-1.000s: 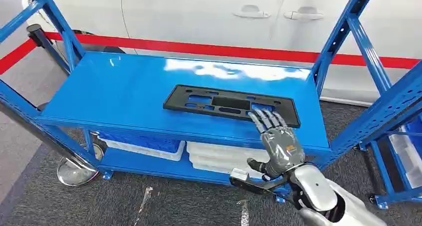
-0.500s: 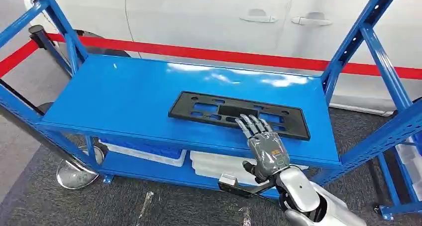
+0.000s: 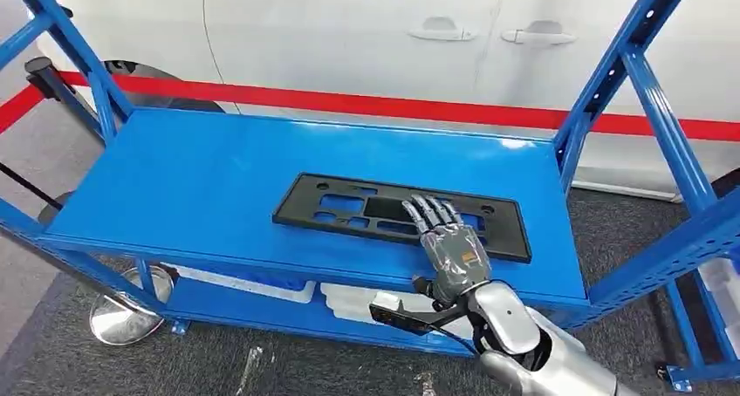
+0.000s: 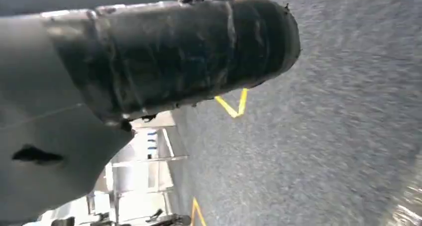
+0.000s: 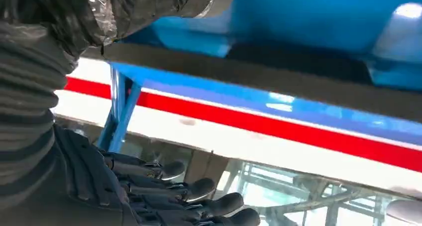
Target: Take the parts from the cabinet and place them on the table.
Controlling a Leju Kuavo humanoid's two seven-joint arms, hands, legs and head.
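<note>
Car (image 3: 366, 38), white, stands behind a red barrier tape (image 3: 419, 108) and the blue rack (image 3: 174, 178). On the rack's top shelf lies the black part (image 3: 349, 206), flat, right of centre. Right hand (image 3: 447, 243) rests on it, fingers (image 3: 423, 211) extended, holding nothing. Left hand's state cannot be told.

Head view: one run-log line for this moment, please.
right robot hand: fingers flat on black plastic panel, no grip | panel: flat on blue shelf top | white bins: lower shelf
</note>
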